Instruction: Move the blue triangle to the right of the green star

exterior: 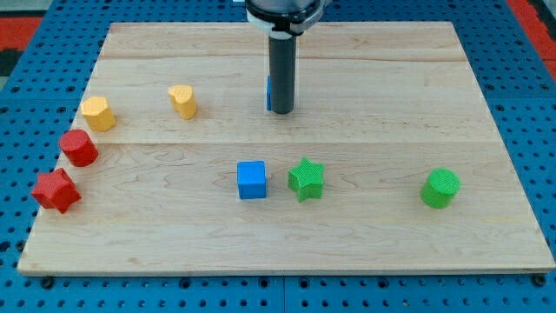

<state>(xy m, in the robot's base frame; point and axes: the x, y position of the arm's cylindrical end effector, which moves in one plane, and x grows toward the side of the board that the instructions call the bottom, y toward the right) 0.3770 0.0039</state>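
Note:
The green star (306, 179) lies near the middle of the wooden board (391, 78). A blue block, most likely the blue triangle (269, 94), shows only as a thin blue sliver behind the left side of my rod, above the star toward the view's top. My tip (281, 111) rests on the board right against that sliver, on its right side. A blue cube (252, 180) sits just left of the star.
A green cylinder (440, 188) stands at the view's right. A yellow heart (183, 101) and a yellow hexagon (98, 114) lie at upper left. A red cylinder (79, 148) and a red star (56, 190) sit by the left edge.

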